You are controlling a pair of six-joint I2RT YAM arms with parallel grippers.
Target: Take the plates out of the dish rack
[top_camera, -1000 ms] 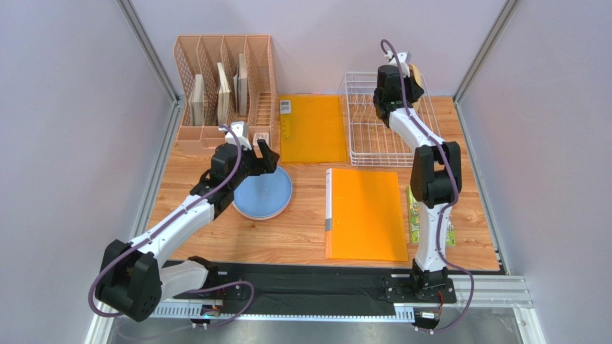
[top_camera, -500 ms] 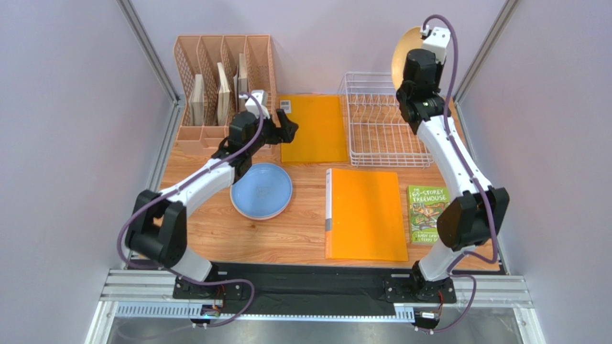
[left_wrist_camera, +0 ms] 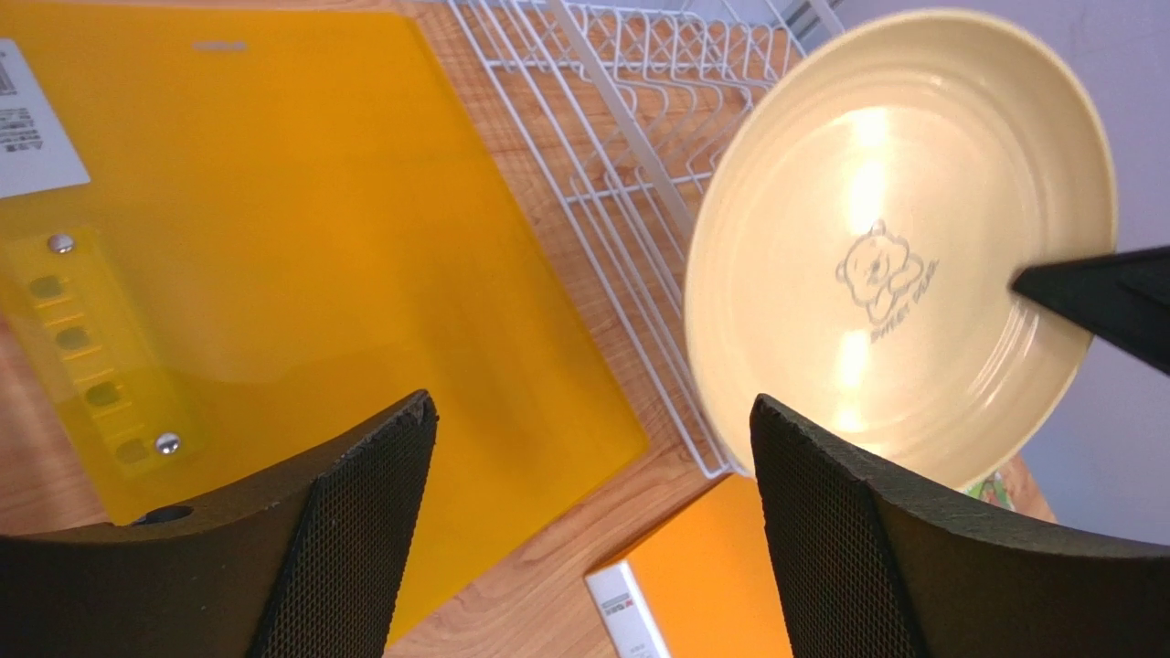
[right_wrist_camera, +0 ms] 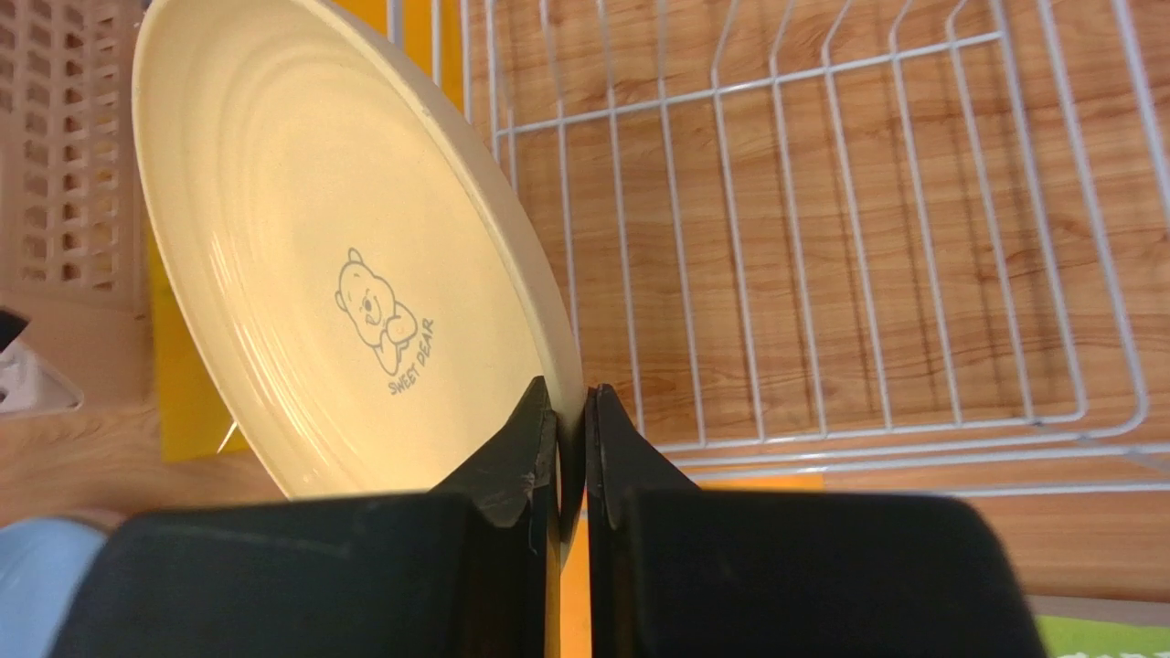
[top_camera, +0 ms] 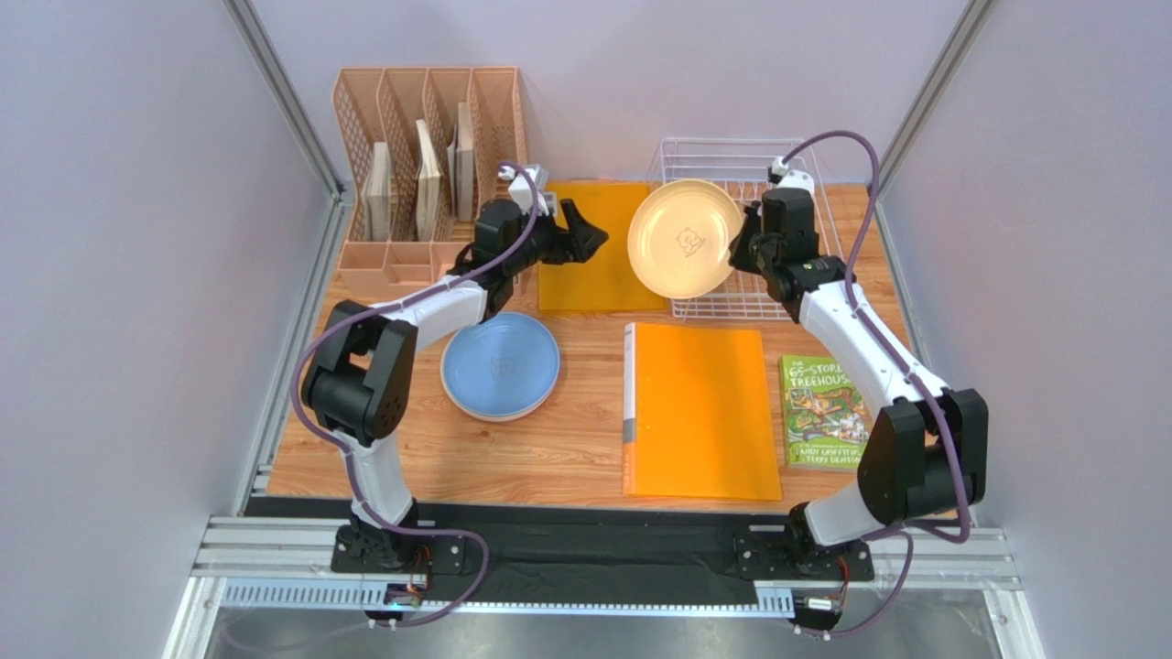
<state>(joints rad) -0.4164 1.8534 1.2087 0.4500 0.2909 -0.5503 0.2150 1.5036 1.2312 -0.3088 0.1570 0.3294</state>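
Note:
My right gripper [top_camera: 743, 247] [right_wrist_camera: 567, 411] is shut on the rim of a beige plate [top_camera: 685, 239] [right_wrist_camera: 330, 274] with a small bear mark, holding it tilted in the air at the left edge of the white wire dish rack [top_camera: 805, 275] [right_wrist_camera: 879, 247]. The rack shows no other plates. My left gripper [top_camera: 585, 234] [left_wrist_camera: 591, 453] is open and empty, above the yellow folder, a short way left of the beige plate [left_wrist_camera: 893, 247]. A light blue plate [top_camera: 501, 365] lies flat on the table by the left arm.
A peach slotted organizer [top_camera: 429, 165] holding flat items stands at the back left. A yellow folder [top_camera: 599, 247] [left_wrist_camera: 275, 233] lies beside the rack. An orange binder [top_camera: 702, 409] lies in the middle, and a green book [top_camera: 823, 409] at the right.
My right gripper has swung the beige plate down and left from high above the rack to its left edge. My left gripper has moved right, away from the blue plate and over the yellow folder.

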